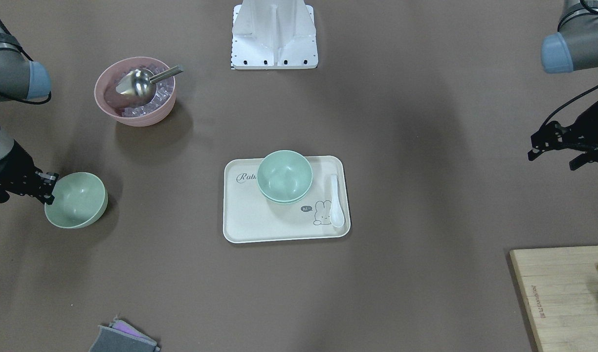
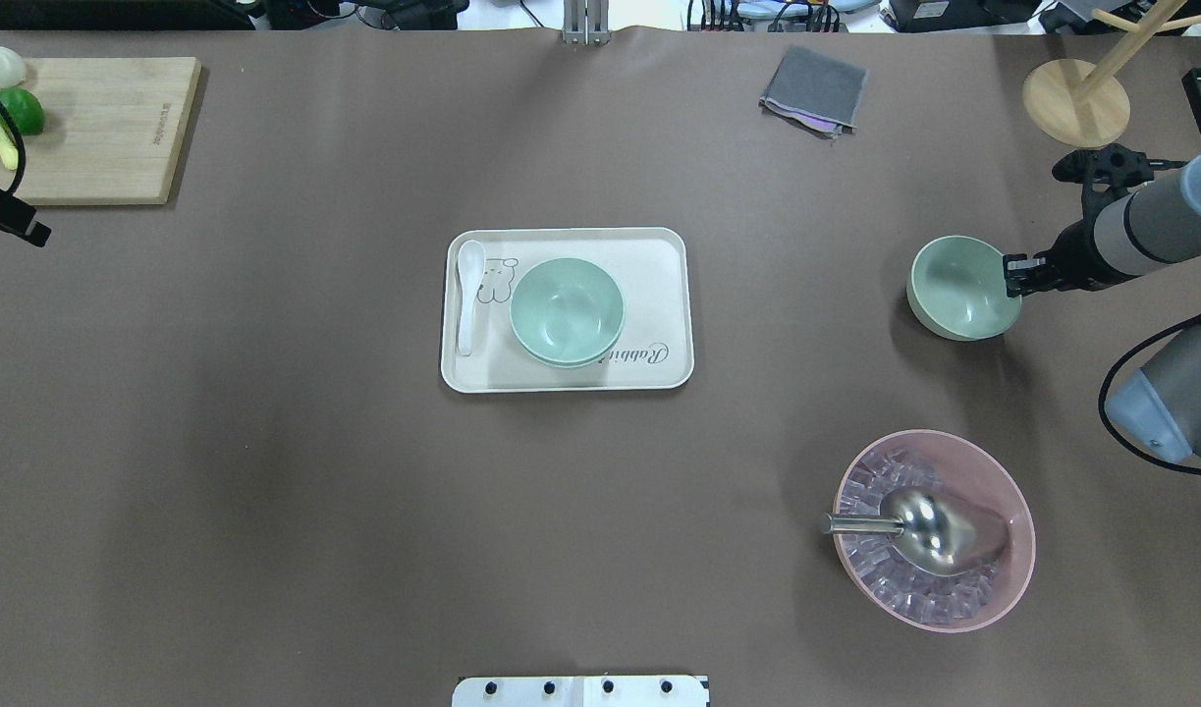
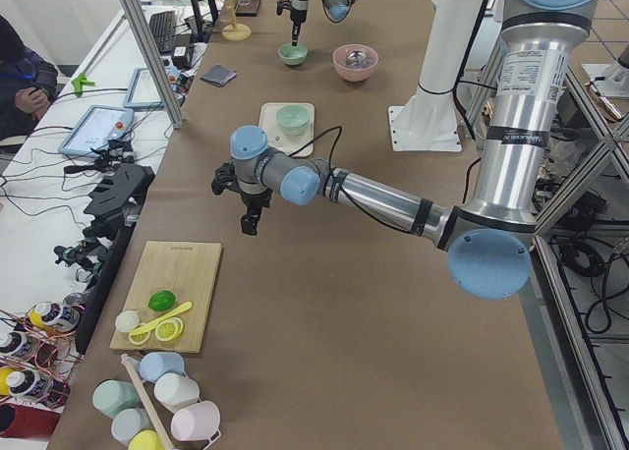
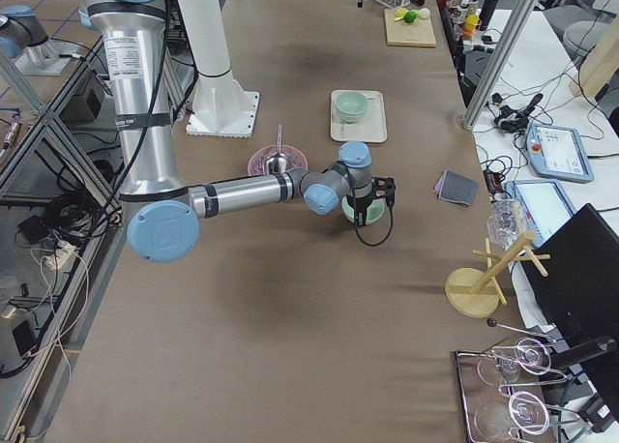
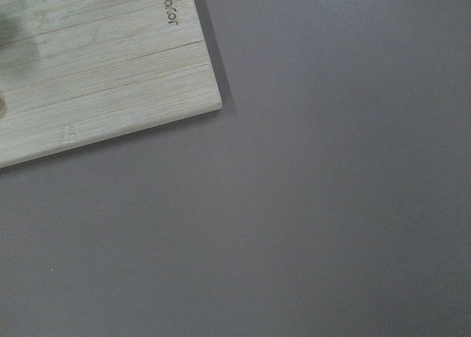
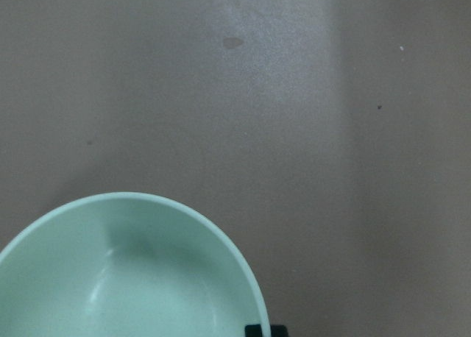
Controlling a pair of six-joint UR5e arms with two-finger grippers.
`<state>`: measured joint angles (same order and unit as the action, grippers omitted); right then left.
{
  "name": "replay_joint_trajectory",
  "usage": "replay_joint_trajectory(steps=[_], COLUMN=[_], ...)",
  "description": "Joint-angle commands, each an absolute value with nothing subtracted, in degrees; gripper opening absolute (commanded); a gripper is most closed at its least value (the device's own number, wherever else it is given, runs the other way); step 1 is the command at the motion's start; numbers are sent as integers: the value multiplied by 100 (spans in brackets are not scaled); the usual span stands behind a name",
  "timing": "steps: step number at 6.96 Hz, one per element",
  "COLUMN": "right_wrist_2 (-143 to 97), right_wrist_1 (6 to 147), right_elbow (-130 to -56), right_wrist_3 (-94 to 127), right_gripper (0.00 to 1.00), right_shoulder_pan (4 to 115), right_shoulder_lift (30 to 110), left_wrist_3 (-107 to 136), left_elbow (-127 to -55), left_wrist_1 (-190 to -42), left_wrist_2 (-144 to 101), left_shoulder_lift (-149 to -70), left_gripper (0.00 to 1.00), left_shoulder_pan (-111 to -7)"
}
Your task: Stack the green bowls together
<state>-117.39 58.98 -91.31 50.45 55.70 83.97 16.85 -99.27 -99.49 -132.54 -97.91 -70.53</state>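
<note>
Two pale green bowls [image 1: 284, 176] sit nested in each other on a cream tray [image 1: 250, 220] in mid-table; they also show in the overhead view [image 2: 567, 311]. A third green bowl [image 1: 76, 199] is apart on the robot's right side, also seen from overhead [image 2: 958, 288]. My right gripper [image 1: 51, 188] is shut on this bowl's rim; the right wrist view shows the bowl [image 6: 132, 271] filling its lower left. My left gripper [image 1: 552, 160] is open and empty, far off on the other side, near a wooden cutting board [image 5: 96, 65].
A white spoon [image 1: 336, 203] lies on the tray. A larger pink bowl [image 2: 934, 530] with ice cubes and a metal scoop stands near the third bowl. The cutting board [image 2: 99, 128], a grey cloth [image 2: 814, 88] and a wooden stand [image 2: 1076, 98] sit along the far edge.
</note>
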Motion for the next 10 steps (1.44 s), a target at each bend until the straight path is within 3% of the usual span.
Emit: replay_joint_trajectory(steps=[1, 2, 5, 7, 10], right_wrist_2=[-11803, -11856, -12094, -11980, -11227], right_wrist_1=[5950, 5976, 8071, 8139, 8427], right_elbow=[-9297, -9325, -9788, -10002, -10002], right_wrist_3=[5045, 5045, 5515, 6658, 8361], right_gripper=[0, 0, 0, 0, 0], right_shoulder_pan=[5572, 5564, 5459, 5003, 4152], right_shoulder_lift=[8272, 8123, 6736, 6357, 5496], left_wrist_3=[1714, 1714, 1652, 808, -1514], left_elbow=[-9905, -9879, -9738, -9502, -8511], left_wrist_1=[-9949, -9949, -9819, -9756, -9492], left_wrist_2=[-13254, -13263, -13280, -13272, -13254], left_shoulder_lift=[-9791, -9791, -9791, -9460, -9343], left_gripper=[100, 100, 100, 100, 100], left_shoulder_pan=[-7040, -7040, -7162, -7705, -8892])
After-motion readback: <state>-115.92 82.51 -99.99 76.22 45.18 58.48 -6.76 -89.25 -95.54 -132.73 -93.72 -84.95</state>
